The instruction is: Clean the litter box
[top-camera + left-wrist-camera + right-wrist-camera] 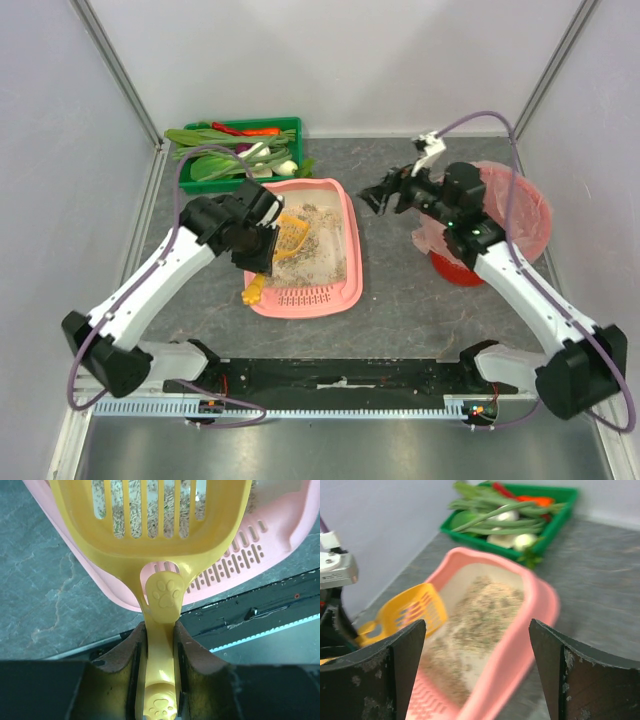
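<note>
Overhead the light is even and diffuse, casting only faint, soft shadows under the arms on the grey table [400, 290], with no glare. The left wrist view is crisp: the yellow scoop [150, 525] is sharp and bright, the left fingers [119, 655] shaded. The right wrist view is smeared, with the litter box [542, 605] and green crate [559, 517] soft and the dark right fingers [580, 680] clearer

Left arm [150, 280] bent inward, jaws clamped on yellow scoop [160, 560], right arm [520, 285] reaching forward, jaws wide apart.
</note>
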Controlling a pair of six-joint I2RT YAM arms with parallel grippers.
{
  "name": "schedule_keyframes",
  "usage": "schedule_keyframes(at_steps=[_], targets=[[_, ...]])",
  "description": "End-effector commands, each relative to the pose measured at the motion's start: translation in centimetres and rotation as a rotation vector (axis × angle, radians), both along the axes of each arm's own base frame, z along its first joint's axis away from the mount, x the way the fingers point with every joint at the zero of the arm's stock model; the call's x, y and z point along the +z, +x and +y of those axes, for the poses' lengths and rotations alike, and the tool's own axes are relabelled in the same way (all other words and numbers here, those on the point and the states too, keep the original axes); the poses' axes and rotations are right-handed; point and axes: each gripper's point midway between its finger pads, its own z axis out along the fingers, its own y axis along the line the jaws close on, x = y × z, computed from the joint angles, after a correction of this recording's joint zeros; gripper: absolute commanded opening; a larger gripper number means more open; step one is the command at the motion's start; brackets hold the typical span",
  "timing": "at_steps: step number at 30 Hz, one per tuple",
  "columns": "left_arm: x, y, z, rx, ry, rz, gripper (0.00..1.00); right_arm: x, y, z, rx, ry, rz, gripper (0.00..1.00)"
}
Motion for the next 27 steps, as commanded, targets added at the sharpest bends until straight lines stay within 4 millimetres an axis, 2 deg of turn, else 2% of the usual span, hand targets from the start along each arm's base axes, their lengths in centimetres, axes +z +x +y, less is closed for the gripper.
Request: schedule_keyframes(at_steps=[1, 4, 5, 7, 8, 15, 24, 27], targets=[[1.3, 1.0, -0.6, -0.068, -0.059, -0.156, 0.02, 2.1, -2.1, 6.4, 0.231, 0.159, 0.07, 0.93], [1.8, 0.2, -1.0, -0.136, -0.115, -0.185, 0.02, 1.2, -3.2, 10.0, 0.371, 0.188, 0.125, 0.92], [1.6, -0.2, -1.3, -0.158, -0.14, -0.179, 0.02, 0.4, -2.8, 10.8, 0.392, 0.184, 0.154, 0.91], [2.3, -0.4, -1.6, -0.19, -0.179, -0.216, 0.02, -0.7, -2.9, 11.8, 0.436, 0.168, 0.198, 0.9], [2.3, -1.0, -2.0, -0.217, -0.209, -0.205, 0.02, -1.5, -2.3, 12.2, 0.444, 0.155, 0.217, 0.89], [2.1, -2.0, -2.7, -0.299, -0.253, -0.187, 0.02, -4.7, -1.8, 14.2, 0.511, 0.074, 0.296, 0.85], [2.9, -1.3, -2.5, -0.304, -0.246, -0.244, 0.02, -7.8, -3.8, 16.2, 0.619, 0.012, 0.376, 0.75], [2.8, -1.1, -2.6, -0.305, -0.246, -0.248, 0.02, -8.3, -4.8, 16.4, 0.666, 0.012, 0.398, 0.66]])
